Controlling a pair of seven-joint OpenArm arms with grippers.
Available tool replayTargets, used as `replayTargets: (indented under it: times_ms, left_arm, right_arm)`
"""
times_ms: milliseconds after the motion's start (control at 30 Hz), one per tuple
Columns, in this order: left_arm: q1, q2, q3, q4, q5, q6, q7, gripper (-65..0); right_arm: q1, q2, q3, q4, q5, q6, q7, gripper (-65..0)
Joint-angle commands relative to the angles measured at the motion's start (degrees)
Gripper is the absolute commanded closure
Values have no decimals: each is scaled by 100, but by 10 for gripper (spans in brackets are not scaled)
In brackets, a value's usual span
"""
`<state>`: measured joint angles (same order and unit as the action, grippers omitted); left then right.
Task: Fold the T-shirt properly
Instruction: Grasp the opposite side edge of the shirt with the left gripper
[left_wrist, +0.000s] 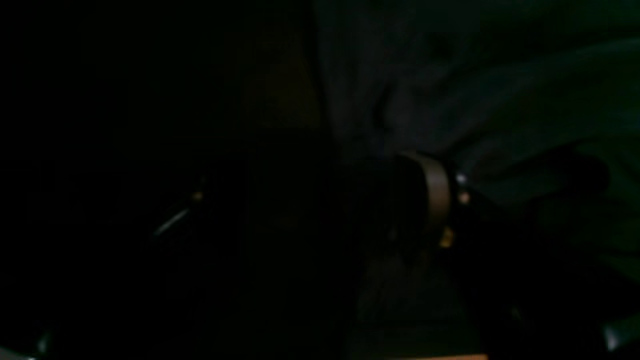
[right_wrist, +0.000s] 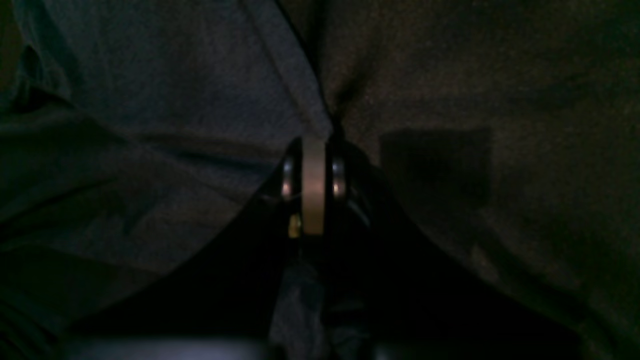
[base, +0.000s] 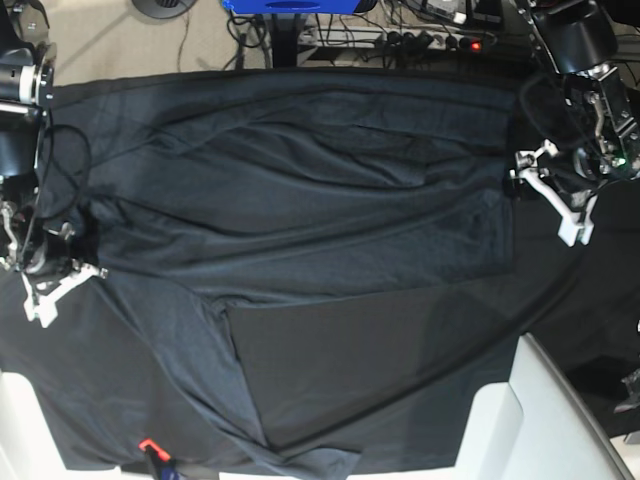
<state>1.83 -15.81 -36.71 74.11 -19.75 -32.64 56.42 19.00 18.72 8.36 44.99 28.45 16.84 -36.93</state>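
Slate blue-grey knit: T-shirt, spread across the upper and middle of the base view on a black tablecloth covering the tabletop, one side lying on a diagonal toward lower centre. Right gripper, far left of the base view: fingers pinched shut on the shirt's hemmed edge, evidently to carry it over for a fold. Left gripper, far right, beside the shirt's edge: fingers open; nothing seen held.
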Motion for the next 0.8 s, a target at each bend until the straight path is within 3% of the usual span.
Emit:
replayTargets:
  times_ms: [0,100,200,367,600,767]
  left_arm:
    - [-90,-172,-290,154,-43,7,-56,-443]
    - [-336,-252,-615,93,-34,7,-56,-443]
    - [-714,-392,-360,-268,239,7,-126,-441]
    - [-1655,-436,247,-1683,1021,7,-829,-439]
    - [-2675,-463,370,-3811,1135,25,-1682,-439]
    - [-2886,-427,379,-4215,1135,491,-2165,-439]
  right_arm:
    - [152,75,4,103,96,26,102,-3]
    - [152,75,4,103,96,26,102,-3]
    - [152,75,4,112,96,26,102,-3]
    - [152,84,4,121,96,26,102,-3]
    - [152,119,4,121,96,26,102,-3]
    - [152,137,4,121,96,26,102,-3]
